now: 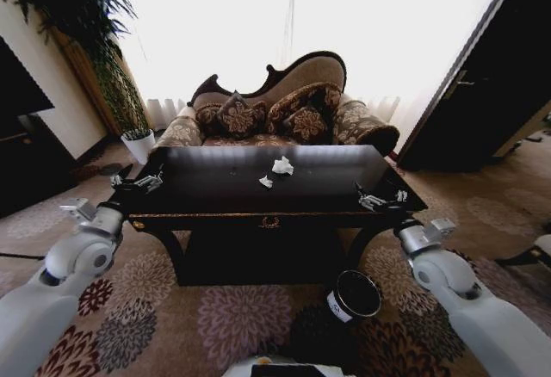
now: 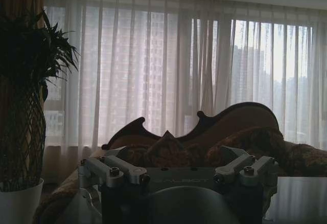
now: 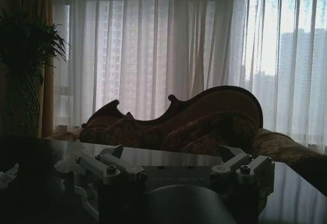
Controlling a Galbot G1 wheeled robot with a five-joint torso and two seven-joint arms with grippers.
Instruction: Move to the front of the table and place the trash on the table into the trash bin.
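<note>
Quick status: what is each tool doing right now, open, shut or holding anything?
Left tool: open, holding nothing, at the table's left front corner.
Right tool: open, holding nothing, over the table's right front edge.

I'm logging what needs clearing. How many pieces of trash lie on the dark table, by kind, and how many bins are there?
Crumpled white paper wads: 2, one larger, one smaller
Small dark specks on the glossy black tabletop: too small to identify
Black cylindrical trash bin: 1
Total: 3
</note>
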